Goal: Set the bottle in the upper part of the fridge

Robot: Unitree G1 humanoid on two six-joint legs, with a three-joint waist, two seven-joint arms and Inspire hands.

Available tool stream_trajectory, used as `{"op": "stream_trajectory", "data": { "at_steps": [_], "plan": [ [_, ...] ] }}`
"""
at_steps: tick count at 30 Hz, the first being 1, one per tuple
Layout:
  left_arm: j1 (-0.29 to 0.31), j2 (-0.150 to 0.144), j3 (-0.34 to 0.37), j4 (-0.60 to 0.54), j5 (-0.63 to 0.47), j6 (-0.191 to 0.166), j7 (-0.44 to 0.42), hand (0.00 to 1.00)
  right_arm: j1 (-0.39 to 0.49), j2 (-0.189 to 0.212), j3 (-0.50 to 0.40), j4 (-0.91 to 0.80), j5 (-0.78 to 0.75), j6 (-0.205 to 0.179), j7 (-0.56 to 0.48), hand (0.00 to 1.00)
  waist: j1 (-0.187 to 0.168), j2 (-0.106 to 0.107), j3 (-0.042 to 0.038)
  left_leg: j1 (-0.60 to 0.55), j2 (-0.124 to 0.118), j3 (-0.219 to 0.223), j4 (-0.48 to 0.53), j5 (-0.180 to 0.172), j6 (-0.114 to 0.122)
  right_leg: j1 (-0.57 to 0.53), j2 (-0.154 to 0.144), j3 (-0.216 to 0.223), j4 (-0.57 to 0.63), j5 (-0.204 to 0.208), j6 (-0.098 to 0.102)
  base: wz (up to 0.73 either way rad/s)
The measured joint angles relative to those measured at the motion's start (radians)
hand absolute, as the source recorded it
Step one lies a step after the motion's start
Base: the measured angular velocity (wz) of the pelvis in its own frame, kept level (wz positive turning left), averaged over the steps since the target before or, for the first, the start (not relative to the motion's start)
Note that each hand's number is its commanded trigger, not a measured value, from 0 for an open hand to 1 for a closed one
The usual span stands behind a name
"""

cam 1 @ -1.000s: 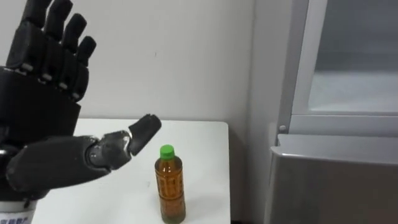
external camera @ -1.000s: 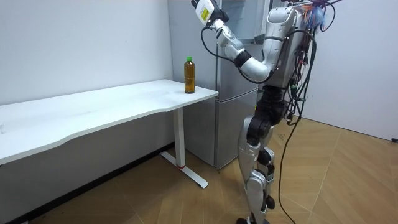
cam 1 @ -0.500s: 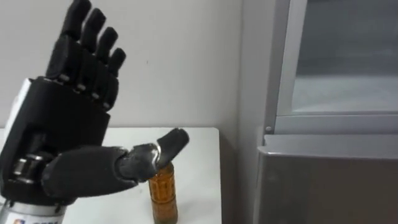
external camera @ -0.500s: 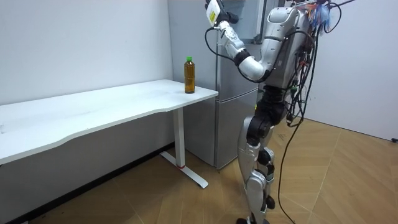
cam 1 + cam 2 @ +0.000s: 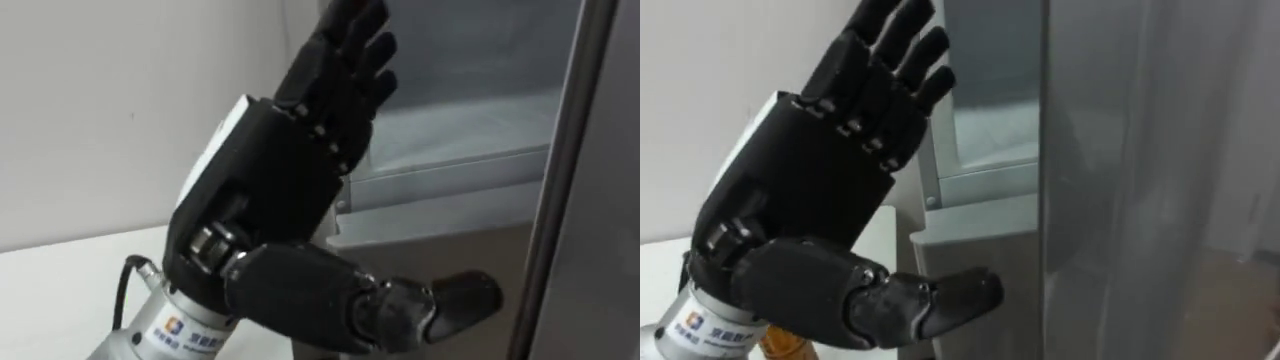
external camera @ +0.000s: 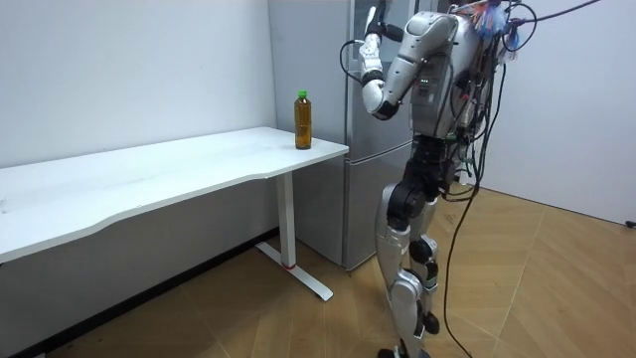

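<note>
Room: plain white wall, light herringbone wooden floor.

Item 1. Long white desk-style table with white metal legs. It runs along the wall, and its end at the room view's right lies just beside the fridge.

Item 2. Tall grey two-compartment fridge. It stands in the corner beyond the table's end. In the eye views its upper part shows a pale recessed area above a grey ledge, with the flat grey lower front beneath. A grey upright panel fills the right side of those views.

Item 3. Amber plastic bottle with green cap. It stands upright on the table near the fridge end, touched by nothing and well apart from the raised hand. In the right eye view a sliver of amber shows at the bottom edge, below the wrist.

Item 4. Robot. It stands upright on the floor in front of the fridge, close to the table's end, with its left arm lifted to head height.

Item 5. Black left hand. It is raised before the fridge's upper part, with the fingers extended and close together pointing upward and the thumb spread wide toward the fridge. The palm is empty and nothing is held.
</note>
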Motion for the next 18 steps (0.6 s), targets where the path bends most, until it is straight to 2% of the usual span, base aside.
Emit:
{"op": "stream_trajectory", "data": {
  "at_steps": [3, 5, 7, 9, 11, 15, 18],
  "plan": [
    [-0.01, 0.001, -0.037, 0.007, -0.03, 0.0, -0.018, 0.0, -0.003, 0.0, 0.003, -0.001, 0.016, 0.0, -0.005, 0.0, -0.029, -0.002, 0.0013, 0.018, 0.001, 0.006, -0.014, 0.0, 0.0, 0.003, 0.005, 0.019, 0.0, 0.0, 0.0, -0.19],
    [-0.027, 0.002, -0.062, 0.029, -0.052, 0.001, -0.024, 0.0, -0.003, -0.001, 0.016, 0.0, 0.041, 0.0, -0.01, 0.0, -0.036, -0.007, 0.0044, 0.029, 0.001, 0.009, -0.018, 0.0, 0.0, 0.005, 0.009, 0.037, 0.0, 0.0, 0.0, -0.23],
    [-0.034, 0.001, -0.069, 0.051, -0.055, 0.002, -0.026, 0.0, -0.002, -0.001, 0.019, 0.0, 0.057, 0.0, -0.014, 0.0, -0.05, -0.01, 0.0065, 0.035, 0.001, 0.014, -0.02, 0.0, 0.0, 0.006, 0.011, 0.047, 0.0, 0.0, 0.0, -0.2],
    [-0.034, -0.001, -0.087, 0.066, -0.054, 0.008, -0.028, 0.0, 0.005, -0.003, 0.019, 0.002, 0.08, 0.0, -0.025, 0.0, -0.058, -0.012, 0.0085, 0.041, 0.001, 0.037, -0.02, 0.0, 0.0, 0.004, 0.013, 0.061, -0.001, 0.0, 0.0, -0.17],
    [-0.035, -0.003, -0.089, 0.068, -0.054, 0.013, -0.029, 0.0, 0.005, -0.003, 0.017, 0.003, 0.084, 0.0, -0.033, 0.0, -0.069, -0.012, 0.0084, 0.04, 0.0, 0.037, -0.02, 0.0, 0.0, 0.001, 0.014, 0.064, -0.001, 0.0, 0.0, -0.09],
    [-0.036, -0.023, -0.108, 0.074, -0.054, 0.013, -0.03, 0.0, 0.007, -0.003, 0.017, 0.005, 0.11, 0.0, -0.039, 0.0, -0.087, -0.009, 0.0068, 0.038, 0.001, 0.044, -0.019, 0.0, 0.0, -0.004, 0.015, 0.064, -0.001, 0.001, 0.0, -0.04],
    [-0.036, -0.042, -0.126, 0.083, -0.055, 0.015, -0.038, 0.0, 0.008, -0.005, 0.007, 0.014, 0.118, 0.0, -0.045, 0.0, -0.094, -0.003, 0.0049, 0.035, 0.001, 0.066, -0.019, 0.0, 0.0, -0.012, 0.016, 0.077, 0.001, 0.003, -0.001, -0.05]
  ]
}}
